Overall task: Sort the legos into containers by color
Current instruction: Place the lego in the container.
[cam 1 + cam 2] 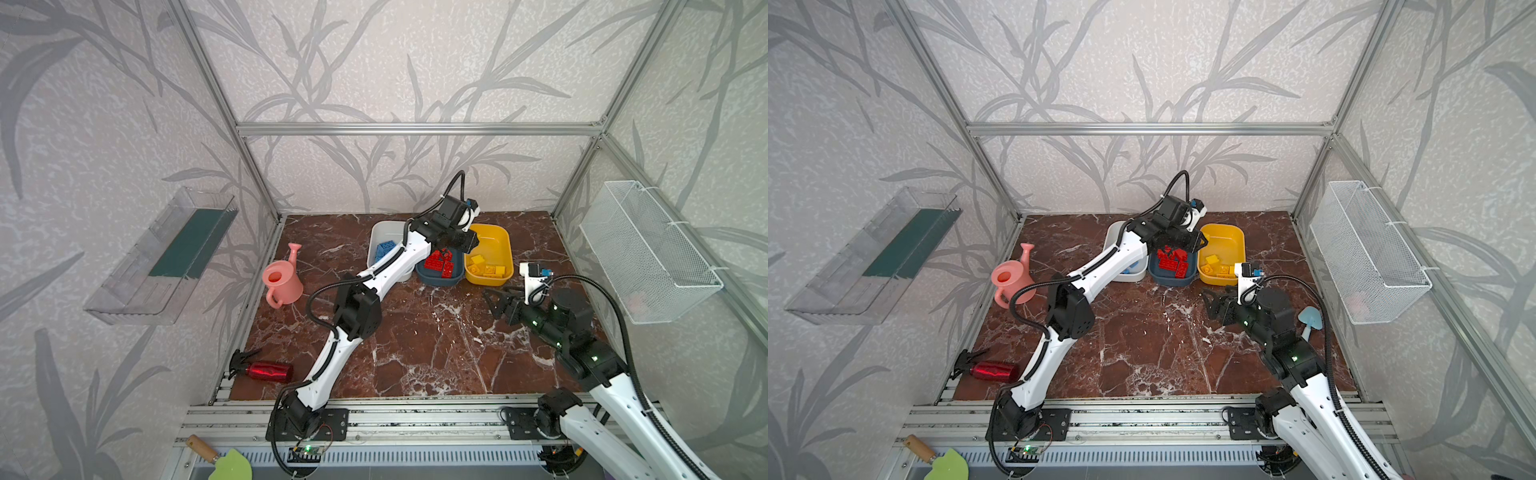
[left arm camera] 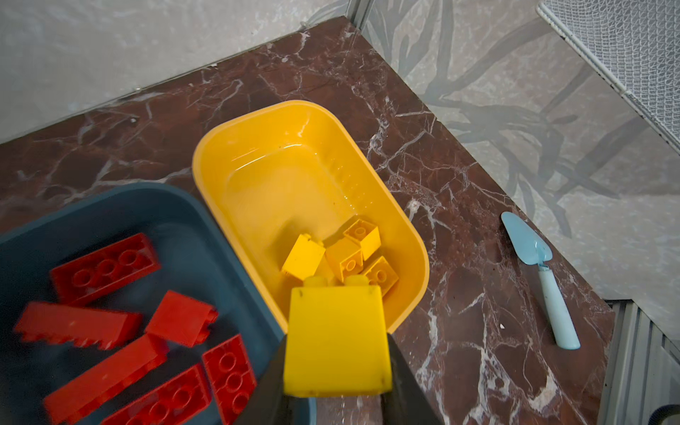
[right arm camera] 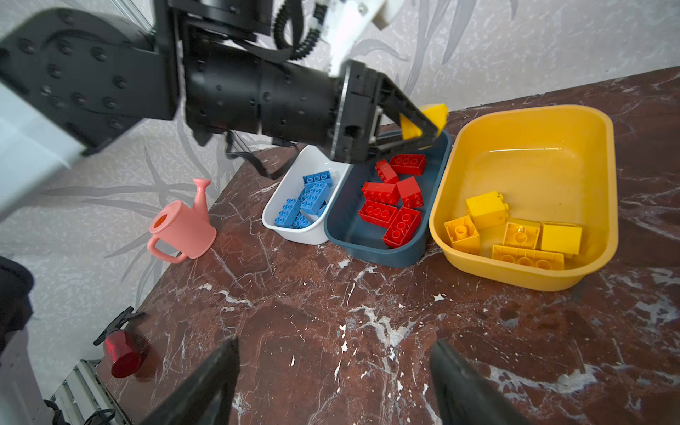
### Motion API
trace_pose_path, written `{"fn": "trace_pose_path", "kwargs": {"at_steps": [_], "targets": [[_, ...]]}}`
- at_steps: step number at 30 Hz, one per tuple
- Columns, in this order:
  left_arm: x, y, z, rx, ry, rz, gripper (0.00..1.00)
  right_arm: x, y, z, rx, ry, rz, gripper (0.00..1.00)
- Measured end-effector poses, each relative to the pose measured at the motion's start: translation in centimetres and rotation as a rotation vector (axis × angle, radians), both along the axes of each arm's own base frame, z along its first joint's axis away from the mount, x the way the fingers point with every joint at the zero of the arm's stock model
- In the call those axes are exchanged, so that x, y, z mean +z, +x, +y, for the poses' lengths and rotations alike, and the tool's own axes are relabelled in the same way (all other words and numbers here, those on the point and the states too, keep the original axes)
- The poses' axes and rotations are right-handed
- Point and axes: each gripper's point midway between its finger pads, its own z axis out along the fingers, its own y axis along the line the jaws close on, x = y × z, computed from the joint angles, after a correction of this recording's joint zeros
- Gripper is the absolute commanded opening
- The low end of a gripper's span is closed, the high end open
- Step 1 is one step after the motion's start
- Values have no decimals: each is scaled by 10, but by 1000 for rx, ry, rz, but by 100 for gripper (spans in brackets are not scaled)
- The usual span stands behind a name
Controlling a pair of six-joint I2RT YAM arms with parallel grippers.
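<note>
The left pincer (image 2: 336, 382) clamped a yellow brick (image 2: 335, 331) by its sides, presumably for a clean drop into the yellow tub (image 2: 279, 176) just ahead. The right pincer (image 3: 335, 353) stood wide and empty over the bench (image 3: 331, 294).

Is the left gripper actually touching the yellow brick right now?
Touching. The left wrist view shows the yellow brick clamped in the left gripper, jaws pressed flat against both its sides.
</note>
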Motion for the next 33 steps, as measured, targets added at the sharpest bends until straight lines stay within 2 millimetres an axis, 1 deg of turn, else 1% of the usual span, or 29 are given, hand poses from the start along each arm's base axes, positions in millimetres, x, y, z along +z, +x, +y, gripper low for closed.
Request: {"fn": "trace_pose_path", "kwargs": {"at_steps": [2,4,8,10,11,14,17,21,25,27,29,31,33], "targets": [[-17,5,-13,2,-9,21,25,-3,1,1,1,-2,5,82],[-35,9,-18,10,-11,44,25,-7,1,1,4,-9,13,82],[-71,12,-19,31,13,100,29,-15,0,1,4,-22,25,82],[-79,12,-19,37,18,114,33,-17,0,1,4,-23,28,82],[-80,13,-18,40,18,115,38,-17,1,1,4,-24,29,82],[-77,17,-18,46,5,107,52,-18,1,1,4,-25,34,83],[-75,18,-19,47,-2,102,59,-21,2,2,2,-23,45,86],[-74,18,-20,47,-5,98,63,-21,3,2,-2,-15,51,91],[-71,18,-14,64,16,99,65,-16,4,-2,-23,-19,45,100],[-63,16,-5,85,37,96,66,-10,5,-6,-41,-39,32,99],[-48,8,12,113,71,93,67,0,7,-11,-69,-60,16,99],[-26,-5,33,142,93,72,67,14,10,-19,-105,-86,-13,99],[1,-19,60,185,105,36,68,25,14,-27,-147,-116,-42,99]]}}
